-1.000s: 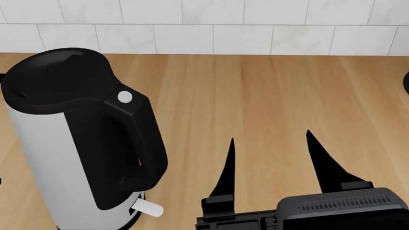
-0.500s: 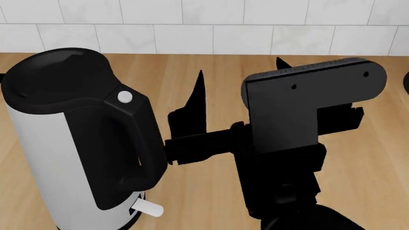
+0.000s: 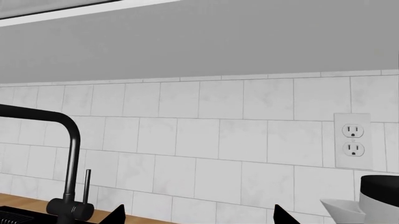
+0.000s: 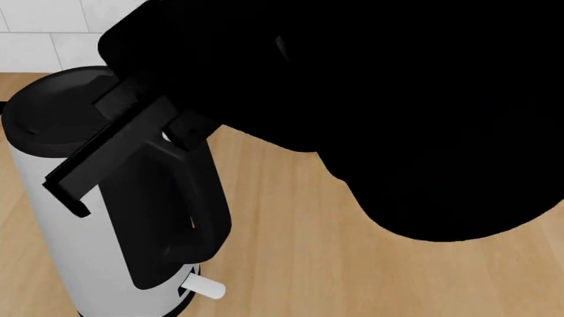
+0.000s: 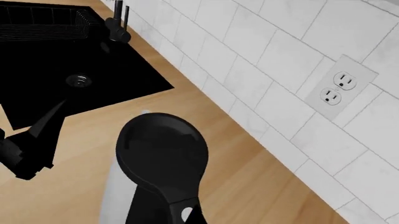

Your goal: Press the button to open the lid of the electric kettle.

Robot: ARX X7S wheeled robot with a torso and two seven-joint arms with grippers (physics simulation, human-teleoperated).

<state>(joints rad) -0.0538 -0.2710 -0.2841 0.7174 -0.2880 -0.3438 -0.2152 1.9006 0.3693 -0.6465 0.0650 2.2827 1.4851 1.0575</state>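
The electric kettle stands at the left, white with a black loop handle and a white lever at its base. The black lid lies shut, as the right wrist view also shows. The small white button sits on the handle's top; in the head view only a sliver of the button shows. My right gripper is shut and empty, its tip right at the button's edge, partly covering it. My left gripper is open and empty, facing the tiled wall; the kettle is at its side.
My right arm blocks most of the head view. A black sink and faucet lie beyond the kettle. A wall outlet is on the tiles. My left gripper's body hangs between kettle and sink.
My right arm has risen and swung left over the kettle's handle top. Its jaws were wide open before and are now together at the button. The kettle has not moved.
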